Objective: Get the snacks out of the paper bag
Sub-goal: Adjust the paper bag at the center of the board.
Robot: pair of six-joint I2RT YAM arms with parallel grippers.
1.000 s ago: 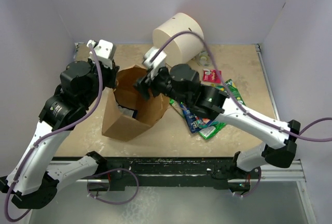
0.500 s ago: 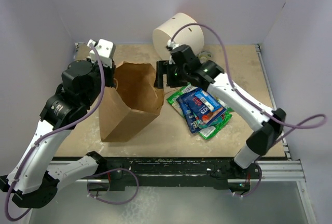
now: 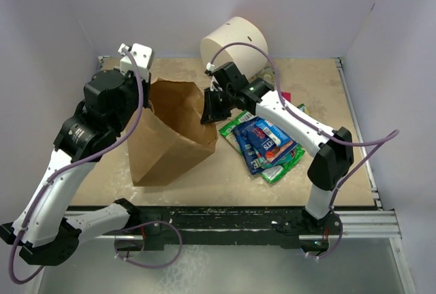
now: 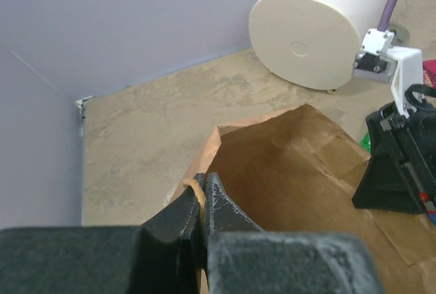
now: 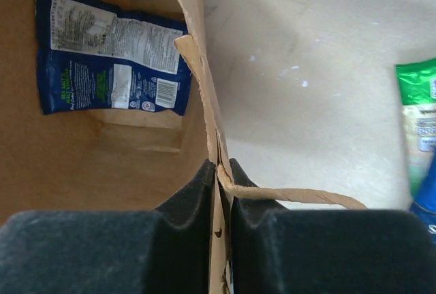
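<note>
L claw (image 4: 203,186) & R claw (image 5: 219,169) clamp rims of flimsy brown kraft paper bag (image 3: 170,145); I'd pinch the slick, light dark-blue foil packet (image 5: 109,56) inside by an edge.

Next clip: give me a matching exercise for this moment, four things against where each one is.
Things
1. dark blue foil packet with a white printed label
2. big white cylinder
3. heap of green and blue foil packets
4. right gripper

Places
a. clamped on the rim of the brown kraft paper bag
b. on the table, to the right of the bag
c. lying inside the bag
d. at the far edge of the table, behind the bag

Pairs: 1-c, 2-d, 3-b, 4-a
</note>
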